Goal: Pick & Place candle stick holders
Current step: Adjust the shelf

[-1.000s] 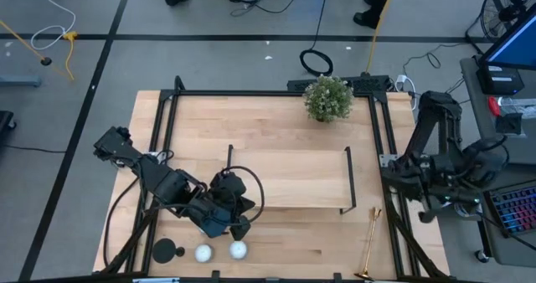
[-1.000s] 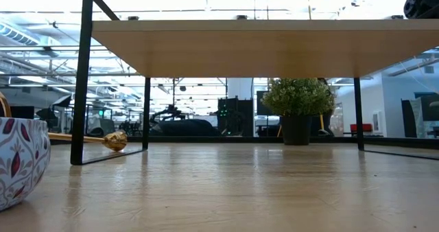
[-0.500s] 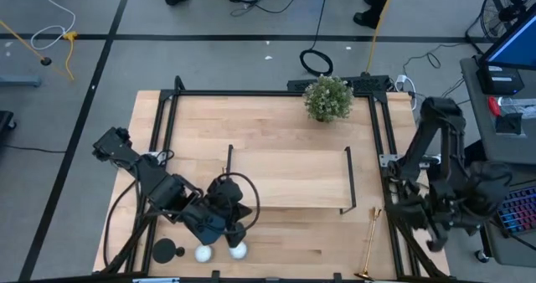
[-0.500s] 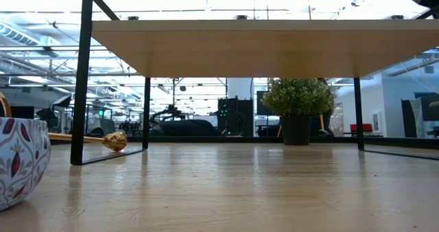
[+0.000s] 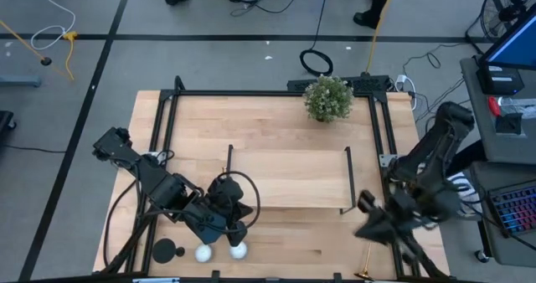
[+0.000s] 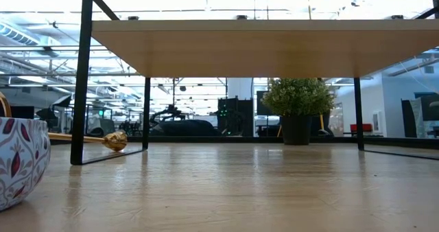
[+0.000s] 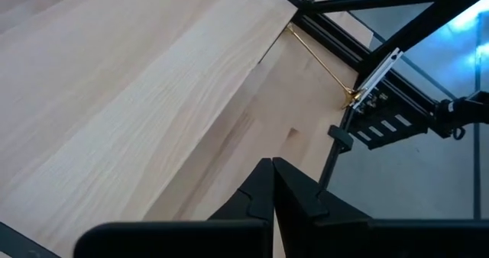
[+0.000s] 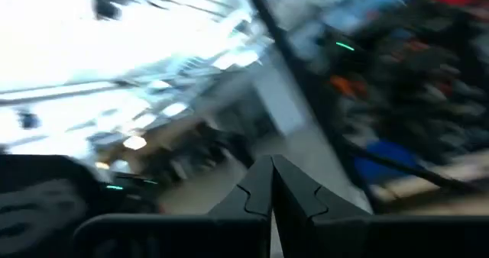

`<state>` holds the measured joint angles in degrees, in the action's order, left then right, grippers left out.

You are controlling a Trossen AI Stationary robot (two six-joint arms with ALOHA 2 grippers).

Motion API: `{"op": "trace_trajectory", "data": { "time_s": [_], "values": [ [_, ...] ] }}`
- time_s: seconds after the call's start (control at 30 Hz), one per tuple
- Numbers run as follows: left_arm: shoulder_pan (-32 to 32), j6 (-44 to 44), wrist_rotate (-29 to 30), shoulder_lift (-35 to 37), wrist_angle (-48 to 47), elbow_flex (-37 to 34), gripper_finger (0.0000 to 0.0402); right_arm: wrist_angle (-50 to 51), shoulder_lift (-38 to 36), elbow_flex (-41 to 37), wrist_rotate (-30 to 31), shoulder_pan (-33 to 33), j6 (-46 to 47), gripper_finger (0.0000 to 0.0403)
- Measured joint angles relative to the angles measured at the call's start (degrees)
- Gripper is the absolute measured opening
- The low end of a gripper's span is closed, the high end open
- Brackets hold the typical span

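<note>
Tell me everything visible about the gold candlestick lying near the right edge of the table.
The gold candlestick is a slim, shiny, metal-looking rod lying flat on the wooden table, near its front right corner. The high view shows only its lower part; the right arm covers the rest. The low view doesn't show it. Nothing grips it.

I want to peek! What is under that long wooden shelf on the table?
Under the shelf, only bare table shows. Behind it stands a potted plant. From above, the shelf hides that spot.
</note>
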<state>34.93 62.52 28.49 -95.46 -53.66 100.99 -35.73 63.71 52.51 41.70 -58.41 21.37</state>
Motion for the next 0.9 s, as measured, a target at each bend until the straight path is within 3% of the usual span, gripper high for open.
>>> {"op": "trace_trajectory", "data": {
  "time_s": [0.13, 0.23, 0.37, 0.5, 0.6, 0.7, 0.8, 0.9],
  "values": [
    [0.78, 1.17, 0.29, 0.00, 0.14, 0.00, 0.0007, 18.57, -4.78, 0.00, 13.05, 2.28, 11.26, 0.0000],
    [1.41, 2.16, 0.40, 0.00, 0.14, 0.00, 0.0012, 27.74, -8.60, 0.00, 19.55, 2.71, 17.46, 0.0000],
    [2.40, 2.72, 1.23, 0.00, 0.14, 0.00, 0.0004, 37.42, -12.99, 0.04, 22.78, 2.95, 23.76, 0.0000],
    [3.10, 3.23, 2.18, 0.00, 0.14, 0.00, 0.0009, 51.37, -15.69, 0.04, 22.73, 4.81, 37.30, 0.0000],
    [3.20, 3.24, 2.51, 0.00, 0.08, 0.00, 0.0013, 63.60, -16.14, 0.04, 19.02, 8.21, 47.45, 0.0000],
    [3.18, 3.20, 2.54, 0.00, 0.06, 0.00, 0.0005, 74.10, -15.67, 0.04, 9.80, 14.09, 53.49, 0.0000],
    [3.14, 3.04, 2.58, 0.00, 0.03, 0.00, 0.0006, 80.78, -14.97, 0.02, 0.24, 20.00, 54.04, 0.0000],
    [3.14, 3.44, 2.58, 0.00, 0.01, 0.00, 0.0012, 81.32, -15.09, 0.02, -4.38, 23.22, 51.47, 0.0000]
  ]
}}
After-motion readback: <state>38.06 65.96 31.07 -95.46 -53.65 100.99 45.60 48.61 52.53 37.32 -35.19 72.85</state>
